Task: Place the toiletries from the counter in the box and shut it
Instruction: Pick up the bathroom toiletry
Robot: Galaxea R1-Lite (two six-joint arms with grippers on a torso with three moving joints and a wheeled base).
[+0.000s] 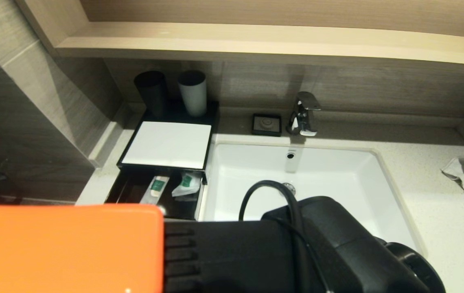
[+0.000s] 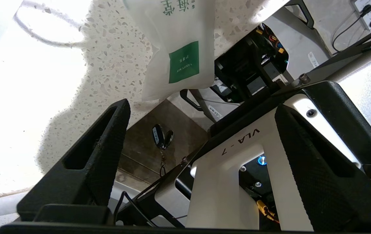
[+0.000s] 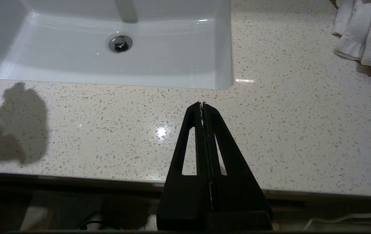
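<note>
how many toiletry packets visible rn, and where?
3. Two lie in the open drawer of the box: a long slim packet and a flat packet. A third packet hangs over the counter edge. More may be hidden behind the arm.

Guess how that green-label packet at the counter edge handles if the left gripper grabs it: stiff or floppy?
The packet is probably floppy: thin translucent film, creased. Likely light, so a nudge could slide it off the counter, whose edge it already overhangs. The left gripper stands open, short of it; the glossy film may slip.

Counter (image 3: pixel 289 136) – off-white, brown-speckled; packet (image 2: pixel 175 48) – translucent white, green label; box (image 1: pixel 169 144) – black, white top.
</note>
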